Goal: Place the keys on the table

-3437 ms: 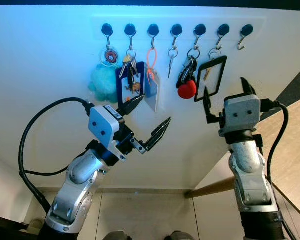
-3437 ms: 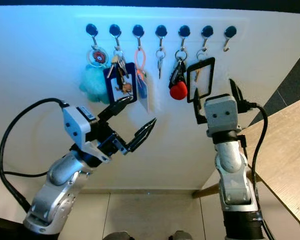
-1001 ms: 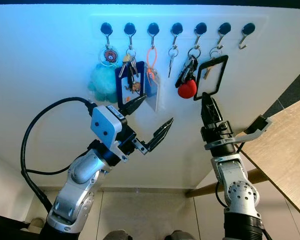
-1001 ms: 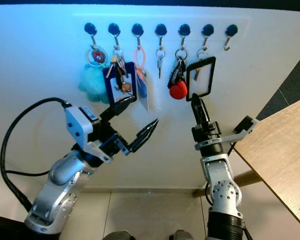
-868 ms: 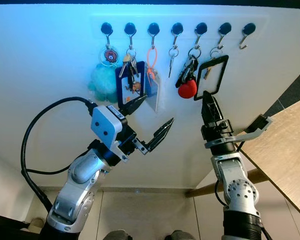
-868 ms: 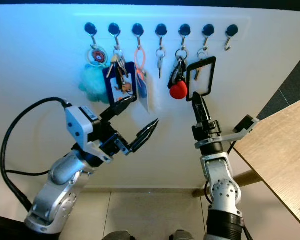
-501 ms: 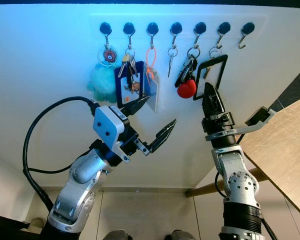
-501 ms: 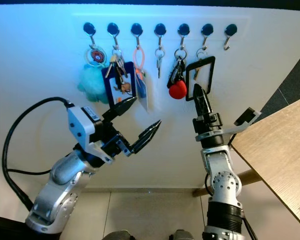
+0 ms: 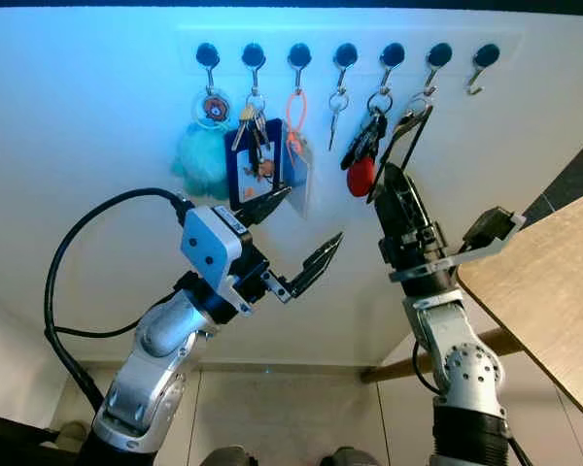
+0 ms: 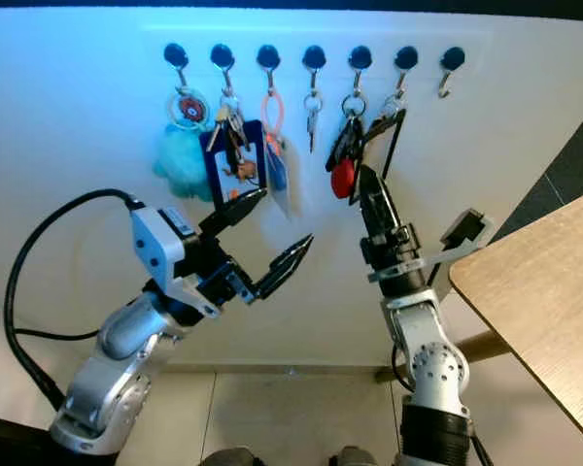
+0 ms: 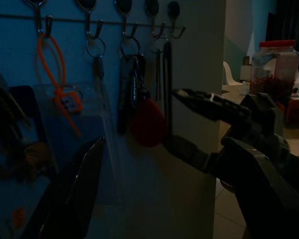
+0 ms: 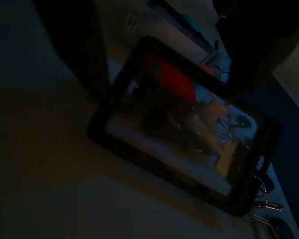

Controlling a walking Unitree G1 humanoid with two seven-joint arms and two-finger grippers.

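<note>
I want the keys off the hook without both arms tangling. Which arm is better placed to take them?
Right. The right gripper is up at the black-framed key holder on the sixth hook, beside the wooden table. The left gripper hovers open, lower, under the blue card.

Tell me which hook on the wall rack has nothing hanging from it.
The last hook at the robot's right end; every other hook carries keys, a tag or a holder.

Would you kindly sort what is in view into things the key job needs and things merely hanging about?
Job:
black-framed card holder with keys
right tool, up against that holder
wooden table

Just there:
teal plush keychain
blue card holder
orange loop tag
red charm
left tool, open
</note>
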